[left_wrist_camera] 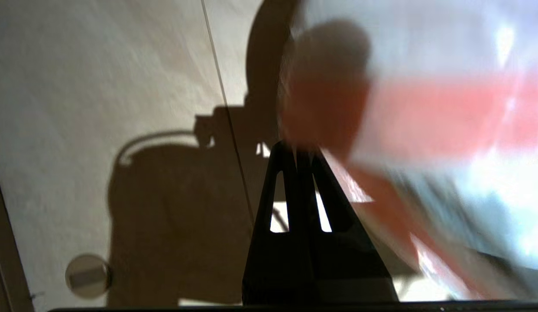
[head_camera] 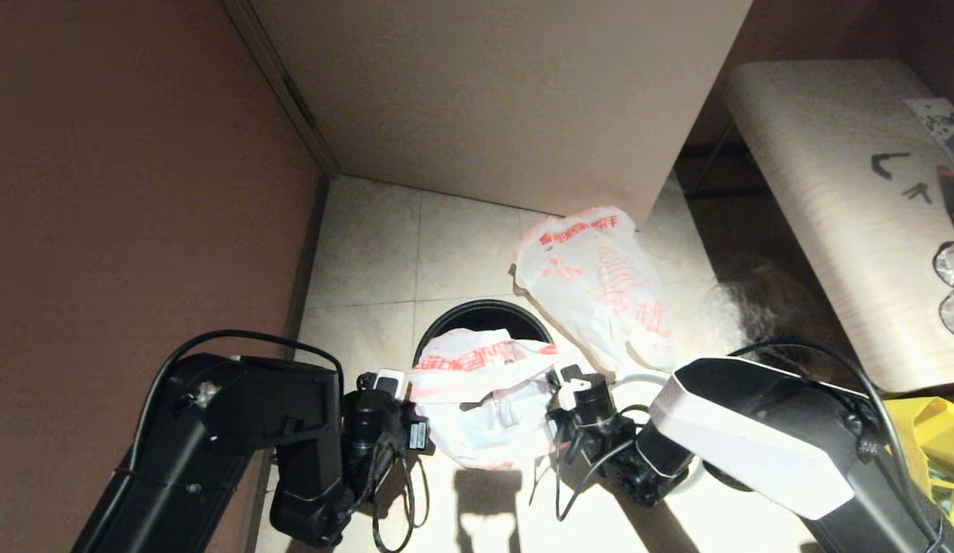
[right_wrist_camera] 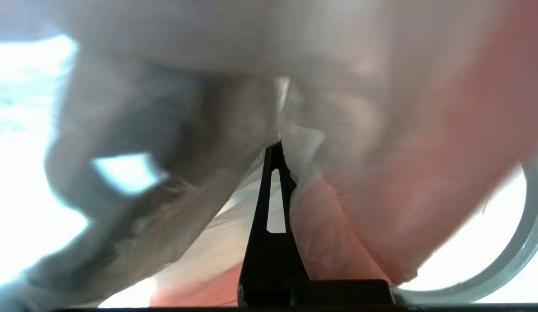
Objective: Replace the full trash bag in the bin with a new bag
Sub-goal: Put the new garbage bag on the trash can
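Note:
The full trash bag, white plastic with a red text band, hangs stretched between both grippers just in front of the bin. It covers the near part of the bin's black mouth. My left gripper is shut on the bag's left edge; in the left wrist view the shut fingers pinch red plastic. My right gripper holds the bag's right edge, and there plastic covers one finger. The new bag, with its red striped drawing, lies on the floor beyond and right of the bin.
The loose grey ring lies on the tiles by my right gripper, and the right wrist view also shows the ring. A yellow bag sits at the far right under a pale bench. A brown wall runs along the left. A round floor drain is nearby.

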